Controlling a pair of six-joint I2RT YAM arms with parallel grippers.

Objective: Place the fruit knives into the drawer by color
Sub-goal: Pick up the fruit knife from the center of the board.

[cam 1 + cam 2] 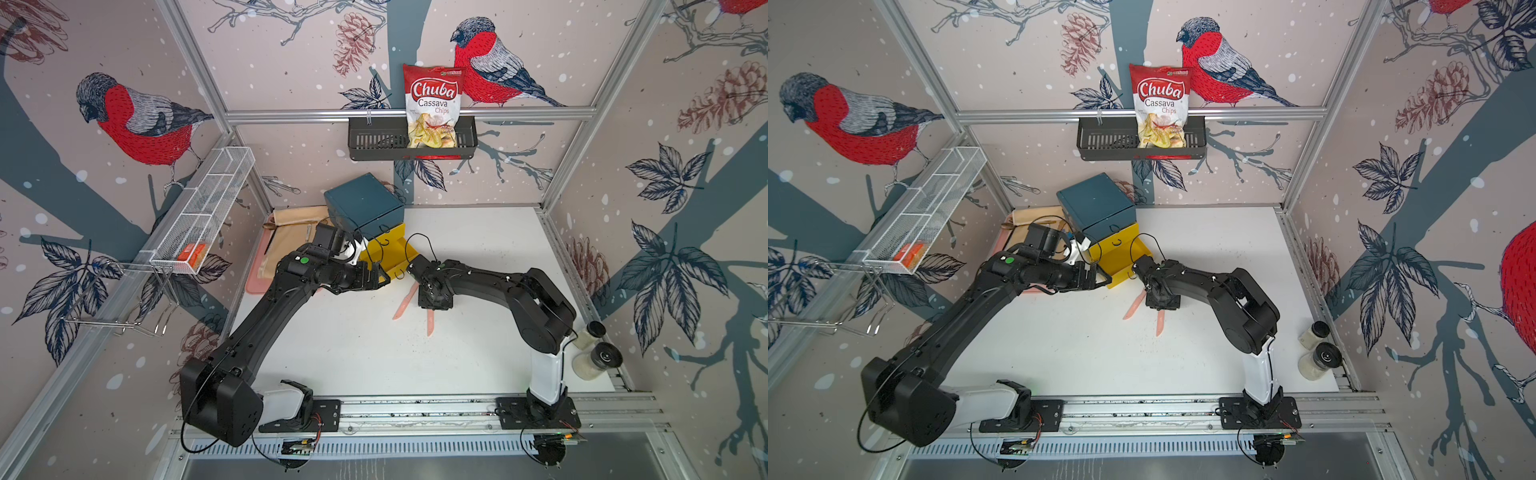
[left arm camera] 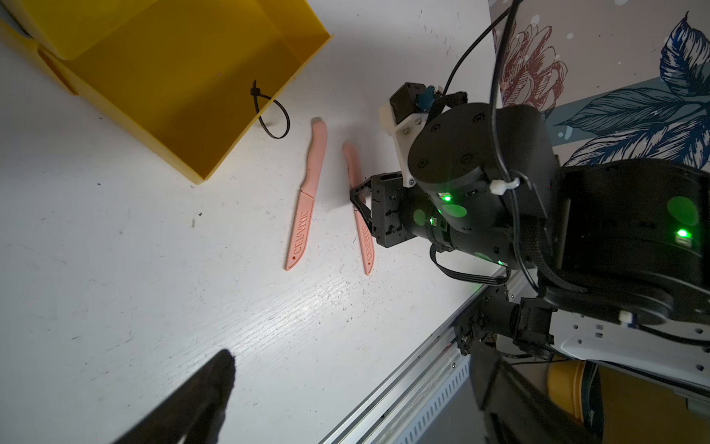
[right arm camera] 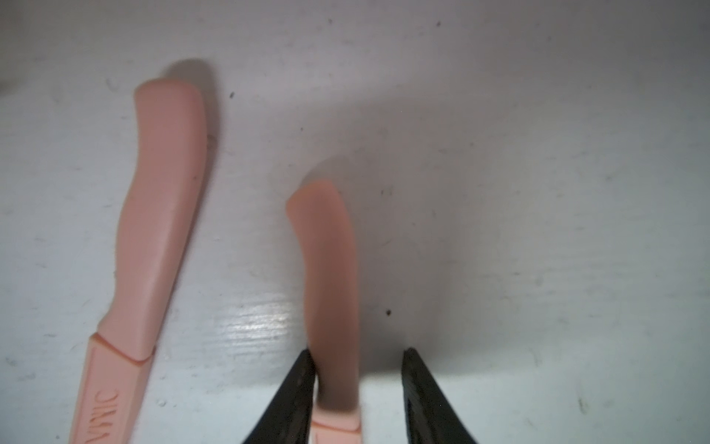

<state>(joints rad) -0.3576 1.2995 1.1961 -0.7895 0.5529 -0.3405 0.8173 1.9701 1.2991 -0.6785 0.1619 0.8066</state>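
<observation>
The right fingers are down at the white worktop, part-open and straddling a slim salmon-pink plastic fruit knife about where handle meets blade. One finger touches the knife's side and the other has a clear gap, so nothing's gripped yet.

That's what worries me. If they close like this, I reckon the touching finger shoves the knife sideways before the other one meets it, and something this thin and low can twist or squirt out. It also looks rolled onto its edge, so it might just flop flat. The second salmon-pink knife lies flat just beside the touching finger, so any skid could knock it. The tips are right at the surface too, so scraping is possible.

Beyond the handle ends, near the fingers, sits the pulled-out yellow drawer of the dark teal boxy chest. Its black cable-tie loop pull could snag on the way in. The left fingers are spread wide with nothing in them, by that drawer's corner, so it's crowded there.

Pose: the right arm comes off its base with the elbow folded up high, forearm reaching toward the centre, wrist pitched down. The left arm is stretched out long to the drawer.
</observation>
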